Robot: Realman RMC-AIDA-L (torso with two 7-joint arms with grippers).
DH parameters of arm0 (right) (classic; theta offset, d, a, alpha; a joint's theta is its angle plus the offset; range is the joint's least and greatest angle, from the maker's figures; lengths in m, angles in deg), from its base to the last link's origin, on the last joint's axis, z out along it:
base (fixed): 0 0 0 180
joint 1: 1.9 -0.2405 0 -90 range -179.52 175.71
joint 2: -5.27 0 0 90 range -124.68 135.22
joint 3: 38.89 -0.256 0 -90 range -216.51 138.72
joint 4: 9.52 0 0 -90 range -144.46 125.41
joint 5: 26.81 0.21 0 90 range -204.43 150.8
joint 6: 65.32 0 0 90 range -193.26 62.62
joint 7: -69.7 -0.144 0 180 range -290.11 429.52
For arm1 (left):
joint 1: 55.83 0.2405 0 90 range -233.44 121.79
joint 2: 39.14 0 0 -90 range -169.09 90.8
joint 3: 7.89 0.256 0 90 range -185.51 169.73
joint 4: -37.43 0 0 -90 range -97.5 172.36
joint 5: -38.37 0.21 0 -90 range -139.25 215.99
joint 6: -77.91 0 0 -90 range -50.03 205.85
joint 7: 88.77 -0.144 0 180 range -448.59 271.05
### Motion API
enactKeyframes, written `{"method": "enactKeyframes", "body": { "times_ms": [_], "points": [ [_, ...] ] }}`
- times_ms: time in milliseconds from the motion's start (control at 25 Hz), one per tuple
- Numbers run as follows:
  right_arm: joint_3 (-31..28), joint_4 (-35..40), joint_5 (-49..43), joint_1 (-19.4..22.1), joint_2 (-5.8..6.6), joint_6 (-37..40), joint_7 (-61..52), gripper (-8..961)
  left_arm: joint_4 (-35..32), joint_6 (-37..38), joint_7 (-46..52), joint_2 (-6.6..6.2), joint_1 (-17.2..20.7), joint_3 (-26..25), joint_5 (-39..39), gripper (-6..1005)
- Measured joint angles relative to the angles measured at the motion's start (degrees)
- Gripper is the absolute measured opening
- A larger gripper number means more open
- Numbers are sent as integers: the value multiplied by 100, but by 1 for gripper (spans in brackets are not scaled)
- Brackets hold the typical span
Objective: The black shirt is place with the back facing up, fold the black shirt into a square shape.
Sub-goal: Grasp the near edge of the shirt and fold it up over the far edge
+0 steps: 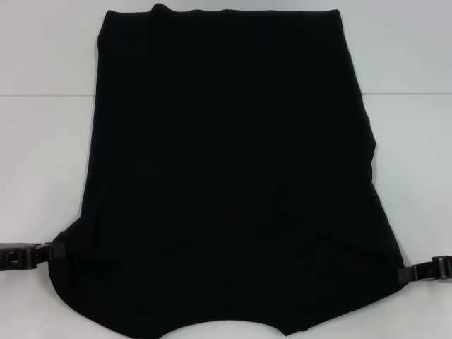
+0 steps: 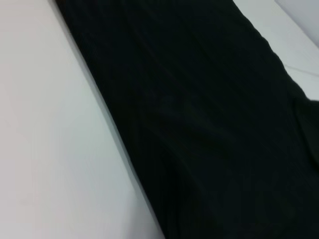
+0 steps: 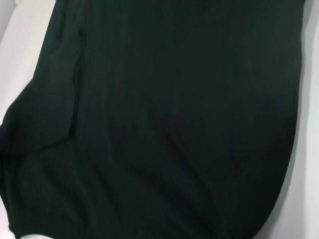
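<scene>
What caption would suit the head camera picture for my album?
A black shirt spread on a white table, the left gripper and right gripper at its near corners.

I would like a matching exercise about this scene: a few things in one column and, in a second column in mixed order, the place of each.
Things:
1. black shirt
2. left pincer
3. right pincer
4. white table

Places:
A. at the shirt's near right corner
B. under everything, bare on both sides of the shirt
C. spread flat in the middle
D. at the shirt's near left corner

Pairs: 1-C, 2-D, 3-A, 4-B
</scene>
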Motion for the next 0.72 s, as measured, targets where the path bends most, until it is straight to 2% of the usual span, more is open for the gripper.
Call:
{"method": "enactKeyframes", "body": {
  "times_ms": [200,440,720],
  "points": [
    [-486,29,9,226,13,148,401,53,0,302,190,0,101,-469,-225,30],
    [-957,79,6,521,90,463,823,54,41,741,271,-7,304,-1047,-370,30],
    [-1363,105,-13,925,196,815,1272,54,231,1138,139,49,545,-1111,-378,30]
  ]
}}
